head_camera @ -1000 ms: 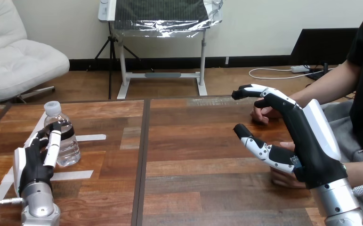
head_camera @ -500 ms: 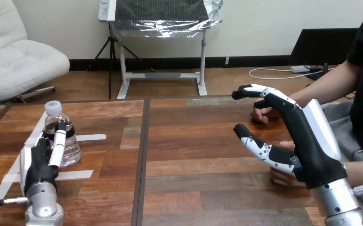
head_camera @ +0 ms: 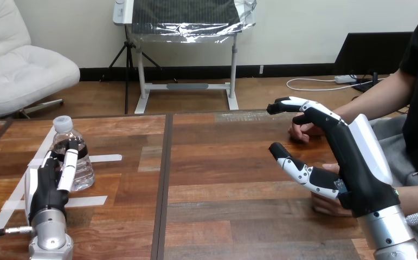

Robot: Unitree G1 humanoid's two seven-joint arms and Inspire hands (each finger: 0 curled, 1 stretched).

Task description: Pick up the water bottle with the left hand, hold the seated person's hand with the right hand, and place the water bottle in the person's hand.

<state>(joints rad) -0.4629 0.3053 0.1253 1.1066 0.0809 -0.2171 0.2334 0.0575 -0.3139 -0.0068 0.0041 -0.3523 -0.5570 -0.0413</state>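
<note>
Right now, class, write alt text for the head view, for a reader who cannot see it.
The left robot hand is beside and partly in front of an upright water bottle at the left of the wooden table. At right, the open right robot hand is raised over the table, with the person's hand resting beyond it.

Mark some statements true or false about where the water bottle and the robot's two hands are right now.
1. The water bottle stands upright on the table. True.
2. Its cap is off. False: the white cap is on.
3. The left hand is right beside the bottle. True.
4. The right hand is curled round the person's hand. False: it is open with its fingers straight, and the person's nearer hand is under it.
</note>
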